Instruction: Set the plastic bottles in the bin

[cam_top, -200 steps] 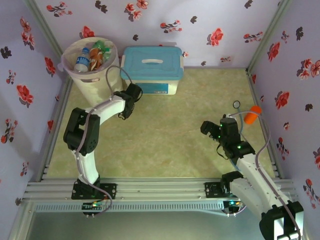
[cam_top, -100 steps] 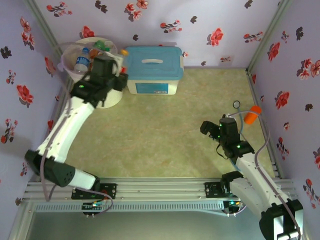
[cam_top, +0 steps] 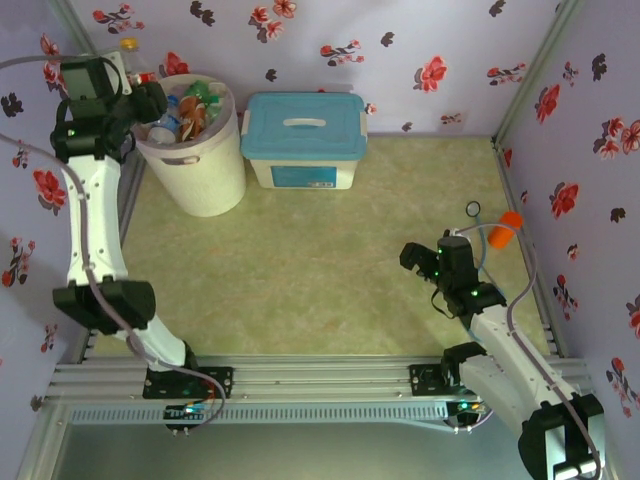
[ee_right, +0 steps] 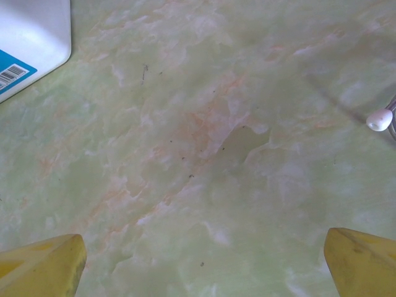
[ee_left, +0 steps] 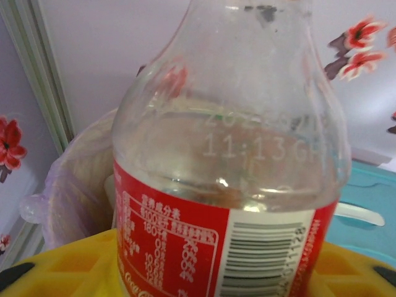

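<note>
left gripper (ee_left: 213,281) clamping one red-label bottle (ee_left: 229,154), right gripper (ee_right: 201,266) agape, perhaps four bottles (cam_top: 165,125) in bin (cam_top: 200,180)

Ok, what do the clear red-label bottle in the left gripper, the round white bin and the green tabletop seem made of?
The clear red-labelled bottle looks like thin glossy transparent plastic; the wall shows through it. The round white bin seems matt opaque plastic, its crinkled liner thin film. The tabletop is a smooth marble-patterned sheet, possibly vinyl.
</note>
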`<state>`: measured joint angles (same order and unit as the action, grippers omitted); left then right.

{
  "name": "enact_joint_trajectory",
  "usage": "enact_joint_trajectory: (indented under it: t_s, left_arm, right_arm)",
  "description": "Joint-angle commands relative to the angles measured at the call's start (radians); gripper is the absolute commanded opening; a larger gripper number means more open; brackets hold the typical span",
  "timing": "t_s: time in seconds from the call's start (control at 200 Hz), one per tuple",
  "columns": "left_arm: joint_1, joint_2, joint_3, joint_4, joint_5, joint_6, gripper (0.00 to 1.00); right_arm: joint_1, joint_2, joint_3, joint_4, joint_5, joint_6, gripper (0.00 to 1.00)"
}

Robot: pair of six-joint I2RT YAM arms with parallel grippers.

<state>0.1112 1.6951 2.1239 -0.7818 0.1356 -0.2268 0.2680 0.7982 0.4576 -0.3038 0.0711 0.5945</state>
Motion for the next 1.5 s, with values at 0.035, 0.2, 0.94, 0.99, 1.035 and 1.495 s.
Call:
enact_joint_trajectory:
  t_s: [0.035,0.2,0.94,0.99,1.035,1.495]
  left_arm:
    - [0.073,0.114,0.139,-0.127,0.053,0.009,0.00]
    - [0.105,0.244,0.299,-0.224,0.029,0.053,0.00]
    - [0.078,0.366,0.386,-0.276,-0.019,0.188,0.86]
    - [0.078,0.358,0.381,-0.266,-0.019,0.217,0.87]
    - [0.079,0.352,0.379,-0.260,-0.019,0.218,0.87]
    - [0.079,0.252,0.244,0.030,-0.039,0.080,0.81]
  right_arm:
    - [-0.008,-0.019,-0.014,0.013,0.002,-0.003,0.99]
    - [-0.010,-0.012,-0.013,0.014,-0.002,-0.001,0.99]
    - [-0.010,0.022,-0.017,0.045,-0.015,0.022,0.99]
    - [-0.011,0.026,-0.020,0.053,-0.016,0.025,0.99]
    - [-0.011,0.032,-0.022,0.060,-0.020,0.028,0.99]
    - [-0.009,0.041,-0.030,0.077,-0.040,0.041,0.99]
